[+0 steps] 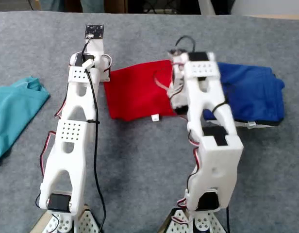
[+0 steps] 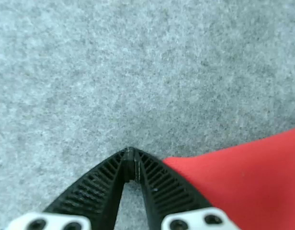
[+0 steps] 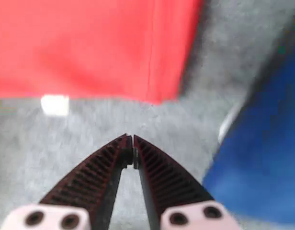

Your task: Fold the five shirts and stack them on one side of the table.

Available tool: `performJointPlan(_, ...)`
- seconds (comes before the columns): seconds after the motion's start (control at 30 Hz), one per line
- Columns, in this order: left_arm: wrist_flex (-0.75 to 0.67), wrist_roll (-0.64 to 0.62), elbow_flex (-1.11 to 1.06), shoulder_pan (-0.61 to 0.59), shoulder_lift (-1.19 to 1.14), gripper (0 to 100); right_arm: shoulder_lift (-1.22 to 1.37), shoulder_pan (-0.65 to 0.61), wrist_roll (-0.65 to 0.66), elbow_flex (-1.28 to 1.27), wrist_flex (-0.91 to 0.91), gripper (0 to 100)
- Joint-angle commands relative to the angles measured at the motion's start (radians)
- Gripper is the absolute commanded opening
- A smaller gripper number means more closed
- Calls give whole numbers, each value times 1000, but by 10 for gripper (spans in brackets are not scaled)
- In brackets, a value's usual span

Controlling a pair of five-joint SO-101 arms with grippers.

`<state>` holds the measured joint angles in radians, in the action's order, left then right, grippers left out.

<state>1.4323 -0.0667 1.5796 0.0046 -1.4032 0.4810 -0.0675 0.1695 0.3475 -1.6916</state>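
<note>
A folded red shirt lies flat in the middle of the grey table, between the two arms. My left gripper is shut with nothing in it, its tips over bare felt just beside the red shirt's edge. My right gripper is also shut and holds nothing. It hangs over the grey strip between the red shirt and a folded blue shirt. A small white tag sticks out at the red shirt's hem. The blue shirt lies at the right in the high view.
A teal shirt lies unfolded at the table's left edge. The left arm and right arm stretch from the near edge toward the middle. Grey felt covers the table.
</note>
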Motion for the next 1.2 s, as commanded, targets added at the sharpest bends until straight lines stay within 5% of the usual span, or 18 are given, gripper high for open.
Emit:
performJointPlan(0.0,15,-11,45,-15,-11,30,-87,-21,-69,137,-68,16)
performJointPlan(0.1,18,-11,64,-15,-18,30,-58,-77,-175,182,-46,87)
performJointPlan(0.3,41,-11,82,-13,-20,30,114,-160,-359,236,38,400)
performJointPlan(0.4,41,-11,82,-15,-20,30,208,-172,-427,303,71,456)
performJointPlan(0.8,41,-11,82,-15,-20,30,598,-150,-491,653,61,436)
performJointPlan(1.07,41,-11,82,-15,-20,30,739,-104,-485,892,-72,29)
performJointPlan(1.17,41,-11,82,-16,-20,30,740,-89,-483,914,-74,26)
